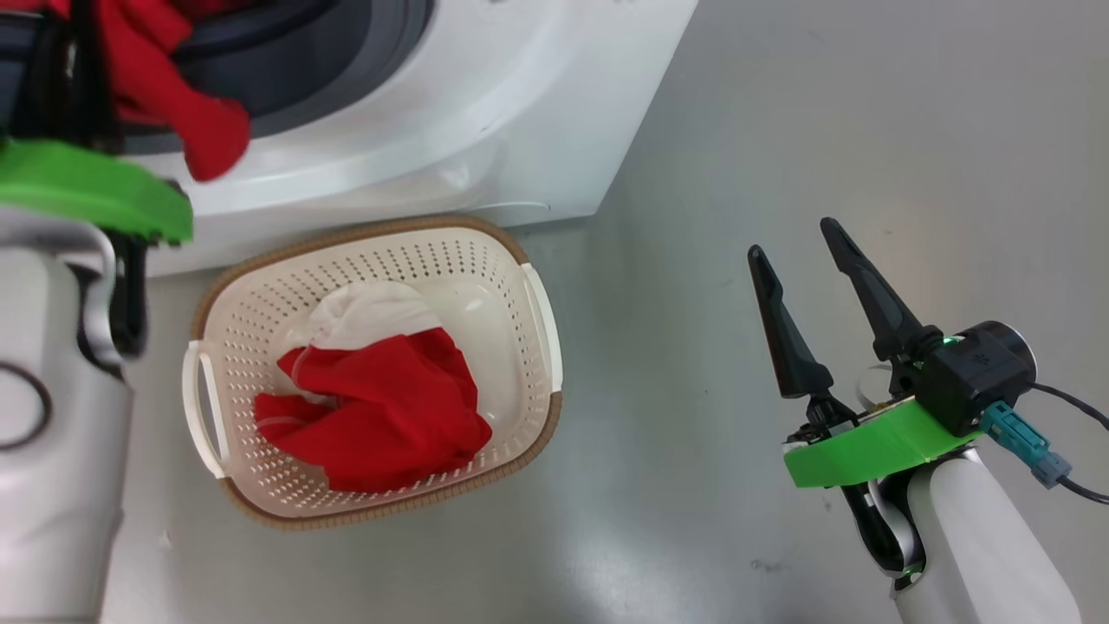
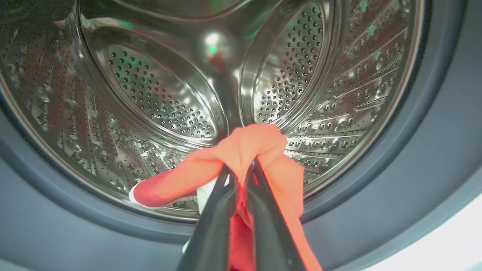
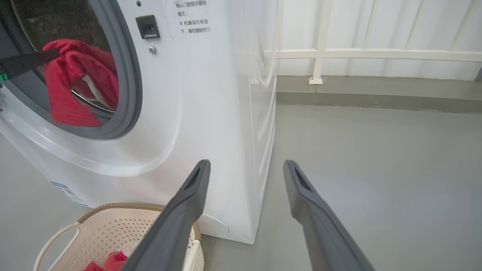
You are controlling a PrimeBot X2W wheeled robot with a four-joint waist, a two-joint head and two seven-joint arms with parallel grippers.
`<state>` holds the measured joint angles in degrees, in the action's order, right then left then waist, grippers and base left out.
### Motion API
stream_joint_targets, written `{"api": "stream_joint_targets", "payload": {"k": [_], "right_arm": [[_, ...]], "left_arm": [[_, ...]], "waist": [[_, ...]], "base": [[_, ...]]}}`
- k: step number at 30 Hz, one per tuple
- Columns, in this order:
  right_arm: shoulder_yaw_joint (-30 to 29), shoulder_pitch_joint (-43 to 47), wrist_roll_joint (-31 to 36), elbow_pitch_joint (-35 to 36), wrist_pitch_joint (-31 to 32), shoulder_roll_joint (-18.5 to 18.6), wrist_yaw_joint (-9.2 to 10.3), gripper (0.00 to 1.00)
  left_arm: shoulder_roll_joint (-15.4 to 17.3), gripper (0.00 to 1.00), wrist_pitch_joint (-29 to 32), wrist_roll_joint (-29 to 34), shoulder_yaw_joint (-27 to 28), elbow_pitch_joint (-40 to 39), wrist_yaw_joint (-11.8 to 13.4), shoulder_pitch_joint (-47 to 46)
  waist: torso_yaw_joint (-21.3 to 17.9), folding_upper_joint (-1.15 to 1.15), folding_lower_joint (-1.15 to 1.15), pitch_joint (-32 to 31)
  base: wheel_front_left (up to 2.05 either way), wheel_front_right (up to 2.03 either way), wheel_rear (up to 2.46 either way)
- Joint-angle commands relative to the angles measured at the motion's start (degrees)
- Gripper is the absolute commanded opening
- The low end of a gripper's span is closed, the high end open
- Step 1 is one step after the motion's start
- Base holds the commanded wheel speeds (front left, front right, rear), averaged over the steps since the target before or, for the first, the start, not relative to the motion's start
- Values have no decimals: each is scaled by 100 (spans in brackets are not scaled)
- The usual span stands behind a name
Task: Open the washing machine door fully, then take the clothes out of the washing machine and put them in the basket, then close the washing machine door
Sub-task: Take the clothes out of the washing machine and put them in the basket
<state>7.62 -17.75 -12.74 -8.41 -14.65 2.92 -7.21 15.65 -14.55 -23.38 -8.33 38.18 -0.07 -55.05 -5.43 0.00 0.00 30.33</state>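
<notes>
The left claw (image 2: 243, 171) is clamped on a bunched fold of a red garment (image 2: 244, 146), its two long dark fingers pressed nearly together with cloth squeezed between them, low in the centre of the left wrist view. The garment hangs at the mouth of the washing machine (image 1: 485, 113), part of it draped over the grey rubber ring (image 2: 433, 150) and a white-trimmed end trailing to the lower left against the drum (image 2: 158, 98). In my judgement the pinch takes only a small fold, so the soft, slack fabric could slip free under its own weight. The trailing end could also drag on the ring's lip and pull the cloth out of the grip. The drum is polished steel, dimpled and perforated, with raised ribs; the ring is matte and smooth. Below the opening, at the lower centre of the head view, the basket (image 1: 364, 232) sits on the floor (image 1: 780, 113), just in front of the machine. It is cream plastic pierced with small holes under a brown woven-look rim, and holds another crumpled garment (image 1: 390, 407), red with white. The basket is small, so a release off centre could leave cloth over the rim or on the glossy grey floor. The right claw (image 1: 793, 238) stands spread and empty at the lower right, well apart.
</notes>
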Motion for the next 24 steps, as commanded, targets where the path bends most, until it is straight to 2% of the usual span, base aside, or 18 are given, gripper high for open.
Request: {"api": "stream_joint_targets", "payload": {"k": [1, 24], "right_arm": [[113, 94, -35, 97, -35, -4, -28, 100], [91, 396, -134, 4, -35, -4, -28, 100]], "left_arm": [[228, 0, -44, 112, 222, -332, 42, 239], [-373, 0, -44, 479, 717, -2374, 70, 2426]], "waist": [[29, 0, 0, -123], [153, 0, 0, -986]], "base": [[0, 0, 0], [0, 0, 0]]}}
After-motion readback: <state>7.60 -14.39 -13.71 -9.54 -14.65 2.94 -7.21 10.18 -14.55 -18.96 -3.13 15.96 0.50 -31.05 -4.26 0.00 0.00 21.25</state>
